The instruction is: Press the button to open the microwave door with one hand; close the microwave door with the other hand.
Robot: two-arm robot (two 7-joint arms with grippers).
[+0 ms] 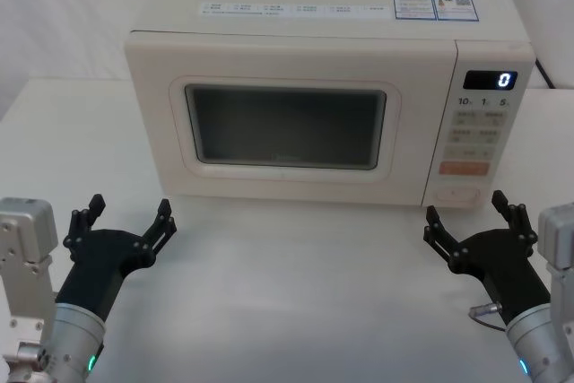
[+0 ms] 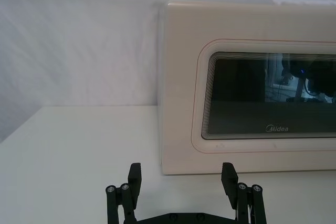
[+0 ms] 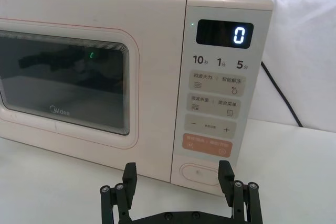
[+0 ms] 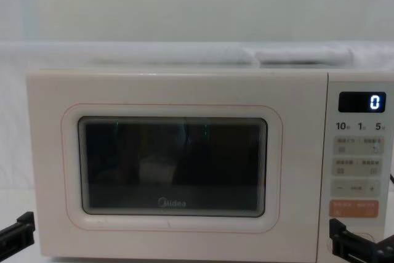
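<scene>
table (image 1: 287,311): white, bare | wall (image 4: 197,4): plain white | light: even

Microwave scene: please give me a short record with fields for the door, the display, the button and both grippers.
door: the microwave door is shut, flush with the front
display: shows 0
button: the button at the bottom of the control panel, not touched
left gripper: the left gripper is open, above the table in front of the door's left part
right gripper: the right gripper is open, in front of the control panel, short of the button
</scene>
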